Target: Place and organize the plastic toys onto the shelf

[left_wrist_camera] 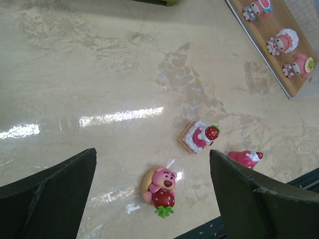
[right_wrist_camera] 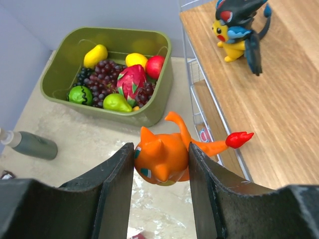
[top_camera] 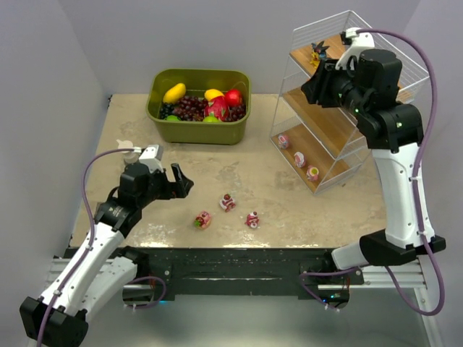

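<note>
A glossy orange creature [right_wrist_camera: 162, 159] with a flame-tipped tail is clamped in the right gripper [right_wrist_camera: 160, 149] beside the shelf's [right_wrist_camera: 279, 114] wooden top tier. The left gripper [left_wrist_camera: 152, 154] is spread wide above rounded pink figurines [left_wrist_camera: 160, 185] on the table [left_wrist_camera: 99, 74].

White arm links [top_camera: 401, 181], black joints [top_camera: 376, 76], purple cables [top_camera: 432, 72], dark pincer fingers [right_wrist_camera: 114, 199]

left gripper [left_wrist_camera: 152, 159]: jaws spread wide, one dark finger in each bottom corner
pink bear toy [left_wrist_camera: 160, 191]: lying on the table [left_wrist_camera: 99, 74] between the fingers, touching neither
cake-slice toy [left_wrist_camera: 198, 137]: just above the bear
red-and-white toy [left_wrist_camera: 245, 158]: right by the right-hand finger, partly hidden
shelf tier [left_wrist_camera: 288, 17]: top right, three little figurines [left_wrist_camera: 282, 41] in a row on the wood
</note>
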`<action>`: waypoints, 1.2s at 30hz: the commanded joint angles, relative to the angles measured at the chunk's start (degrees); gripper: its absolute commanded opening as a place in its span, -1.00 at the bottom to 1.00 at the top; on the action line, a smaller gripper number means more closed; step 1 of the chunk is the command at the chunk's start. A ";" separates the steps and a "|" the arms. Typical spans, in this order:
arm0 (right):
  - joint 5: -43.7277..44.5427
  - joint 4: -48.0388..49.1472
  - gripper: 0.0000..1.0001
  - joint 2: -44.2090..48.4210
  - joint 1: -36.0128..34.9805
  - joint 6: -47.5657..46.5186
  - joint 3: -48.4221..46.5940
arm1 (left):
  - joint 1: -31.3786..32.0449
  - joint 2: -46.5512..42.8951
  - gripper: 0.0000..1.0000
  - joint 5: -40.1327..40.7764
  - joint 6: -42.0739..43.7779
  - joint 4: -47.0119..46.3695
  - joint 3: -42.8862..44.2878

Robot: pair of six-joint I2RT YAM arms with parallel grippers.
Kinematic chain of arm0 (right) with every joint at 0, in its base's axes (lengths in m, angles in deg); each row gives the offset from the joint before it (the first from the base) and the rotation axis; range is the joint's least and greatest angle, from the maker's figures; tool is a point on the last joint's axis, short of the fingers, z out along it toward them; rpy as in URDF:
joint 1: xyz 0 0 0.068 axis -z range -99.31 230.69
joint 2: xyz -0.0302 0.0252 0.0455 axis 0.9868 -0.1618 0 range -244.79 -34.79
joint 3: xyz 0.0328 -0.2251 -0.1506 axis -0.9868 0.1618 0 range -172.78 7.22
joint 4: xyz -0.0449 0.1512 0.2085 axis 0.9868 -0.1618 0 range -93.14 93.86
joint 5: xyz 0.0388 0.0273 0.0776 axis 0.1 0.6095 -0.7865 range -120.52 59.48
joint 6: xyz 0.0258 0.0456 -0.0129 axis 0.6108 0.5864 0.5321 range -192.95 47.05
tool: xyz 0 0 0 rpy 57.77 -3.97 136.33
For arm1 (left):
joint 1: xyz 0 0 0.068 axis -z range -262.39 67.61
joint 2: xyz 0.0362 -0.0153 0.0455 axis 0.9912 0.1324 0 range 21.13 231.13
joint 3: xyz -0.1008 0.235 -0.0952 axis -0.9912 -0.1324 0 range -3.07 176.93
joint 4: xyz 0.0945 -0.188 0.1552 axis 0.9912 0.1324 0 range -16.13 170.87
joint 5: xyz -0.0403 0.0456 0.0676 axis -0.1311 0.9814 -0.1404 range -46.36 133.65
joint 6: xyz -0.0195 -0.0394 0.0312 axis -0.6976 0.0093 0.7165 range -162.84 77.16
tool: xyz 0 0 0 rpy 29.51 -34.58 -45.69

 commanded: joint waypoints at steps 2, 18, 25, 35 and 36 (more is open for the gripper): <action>0.04 -1.04 -1.00 2.69 0.82 -0.05 -5.55 | -0.19 -1.30 0.99 -1.73 1.34 -1.16 -0.89; 2.84 -9.83 -1.00 -4.25 3.81 -2.16 -16.98 | -0.10 -1.65 0.99 -2.87 1.34 -1.34 -1.59; 7.33 -10.45 -1.00 -4.60 4.42 -2.25 -17.06 | -0.10 -1.83 0.99 -3.58 1.42 -1.51 -1.86; 6.64 -9.57 -1.00 -5.92 6.79 -3.57 -17.24 | -0.10 -1.74 0.99 -3.67 1.42 -1.51 -2.03; 5.93 -9.39 -1.00 -6.01 7.93 -3.57 -17.07 | -0.10 -1.74 0.99 -3.67 1.42 -1.51 -2.03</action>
